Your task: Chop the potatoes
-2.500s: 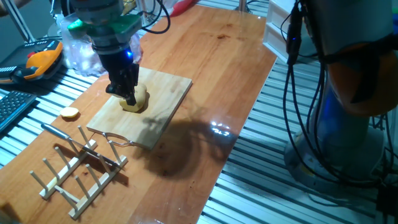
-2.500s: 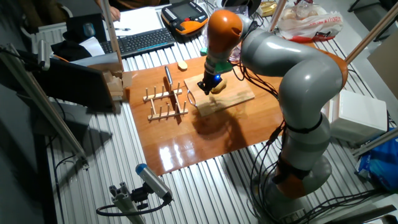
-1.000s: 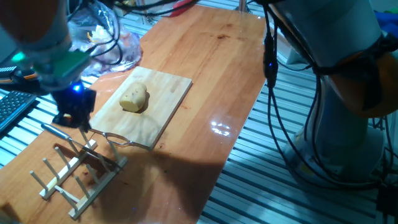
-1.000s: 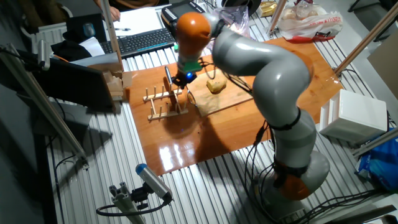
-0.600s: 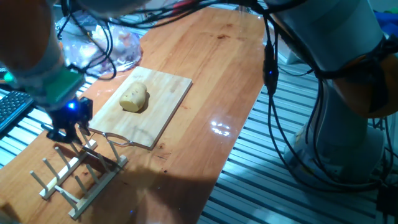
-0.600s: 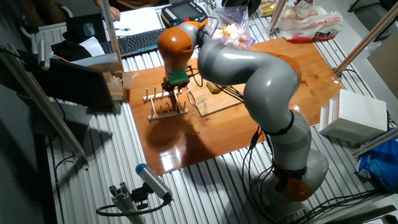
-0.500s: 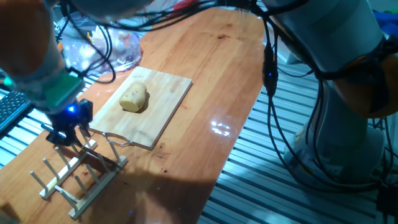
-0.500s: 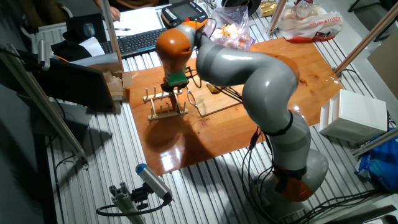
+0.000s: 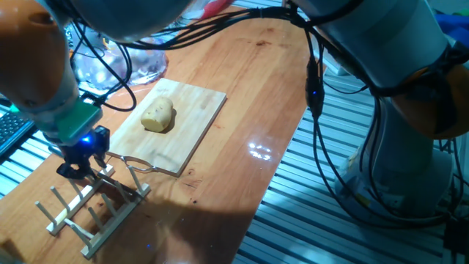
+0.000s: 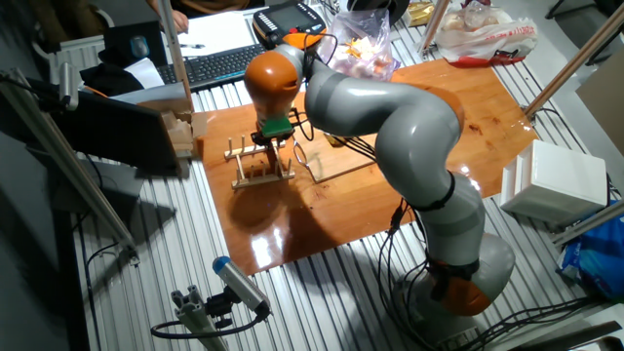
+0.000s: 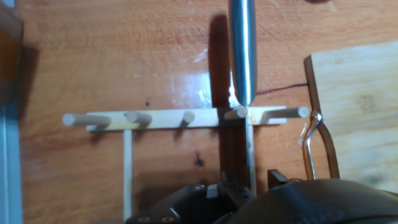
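One pale yellow-tan potato (image 9: 157, 115) lies with one end cut off on the wooden cutting board (image 9: 192, 126). My gripper (image 9: 78, 169) hangs low over the far end of a wooden peg rack (image 9: 88, 209), left of the board and well away from the potato. Its fingers look spread and hold nothing. In the hand view a shiny metal knife handle (image 11: 241, 50) lies across the rack (image 11: 155, 118), straight ahead of the fingers, with the board's corner (image 11: 360, 106) at the right. In the other fixed view the gripper (image 10: 270, 146) is over the rack (image 10: 255, 168), and the arm hides the potato.
A bent wire utensil (image 9: 139, 163) lies at the board's near corner, beside the rack. A clear plastic bag (image 9: 124, 59) sits behind the board. A keyboard (image 10: 224, 63) and an orange pendant (image 10: 292, 18) lie beyond the table. The table's right edge drops to metal slats.
The gripper left the potato on the board and swung left to the rack. Over the last half second it sank slightly closer to the knife handle.
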Robot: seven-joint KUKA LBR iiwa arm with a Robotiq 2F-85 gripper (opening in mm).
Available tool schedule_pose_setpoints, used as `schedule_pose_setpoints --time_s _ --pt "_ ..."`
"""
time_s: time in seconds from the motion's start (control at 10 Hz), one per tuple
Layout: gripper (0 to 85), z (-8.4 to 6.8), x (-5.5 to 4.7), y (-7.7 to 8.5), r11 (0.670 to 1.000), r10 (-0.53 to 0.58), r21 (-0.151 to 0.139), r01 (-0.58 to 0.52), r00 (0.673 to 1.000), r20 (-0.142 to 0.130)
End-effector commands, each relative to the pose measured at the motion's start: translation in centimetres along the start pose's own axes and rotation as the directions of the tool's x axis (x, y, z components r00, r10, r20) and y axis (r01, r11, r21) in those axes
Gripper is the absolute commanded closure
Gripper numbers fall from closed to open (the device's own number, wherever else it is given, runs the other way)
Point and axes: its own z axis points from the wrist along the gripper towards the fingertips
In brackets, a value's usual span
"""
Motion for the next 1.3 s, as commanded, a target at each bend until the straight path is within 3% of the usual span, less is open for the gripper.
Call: schedule_pose_setpoints --time_s 0.0,0.5,0.7,0.8,1.2 --pt "51.0 0.3 -0.1 0.0 1.000 -0.008 0.014 0.008 1.000 0.008" --pt "51.0 2.6 -0.4 -0.6 1.000 -0.026 0.007 0.025 0.999 0.035" --pt "51.0 3.1 -0.4 -1.1 0.998 -0.045 0.035 0.044 0.998 0.038" --pt "68.0 3.1 -0.4 -1.2 0.998 -0.058 0.041 0.056 0.998 0.027" --pt "68.0 3.1 -0.3 -1.4 0.997 -0.066 0.040 0.065 0.998 0.019"
